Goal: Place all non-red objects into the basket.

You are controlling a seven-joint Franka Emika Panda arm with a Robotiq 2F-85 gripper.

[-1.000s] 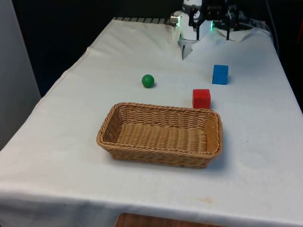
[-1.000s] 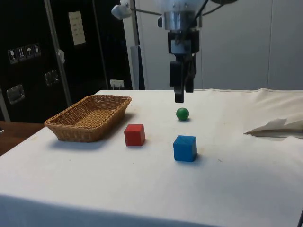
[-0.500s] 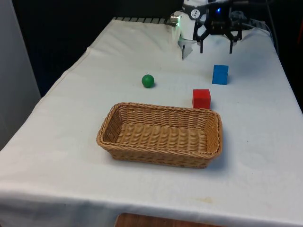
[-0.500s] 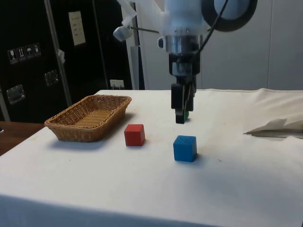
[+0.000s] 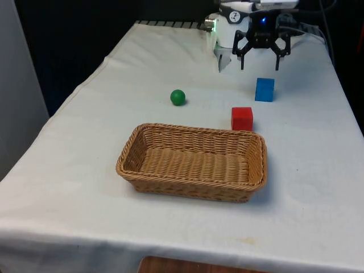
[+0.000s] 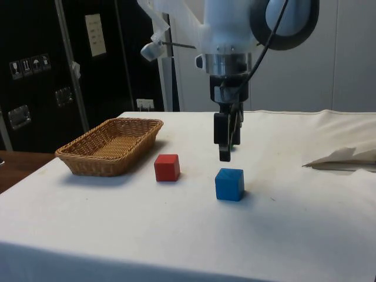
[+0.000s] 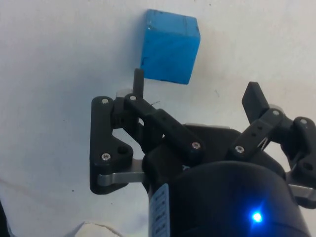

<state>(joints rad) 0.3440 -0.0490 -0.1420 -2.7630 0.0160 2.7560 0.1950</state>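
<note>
There is one basket. There are two blocks: one blue block and one red block. There is one green ball. That makes three small things and one basket on the table. There is a fold in the white cloth too.

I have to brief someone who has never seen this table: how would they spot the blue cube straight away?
Start at the wicker basket in the middle of the white cloth. Past its far corner on the front view's right sits a red cube; the blue cube stands just beyond it, under the open gripper. It is the one blue thing there.
</note>
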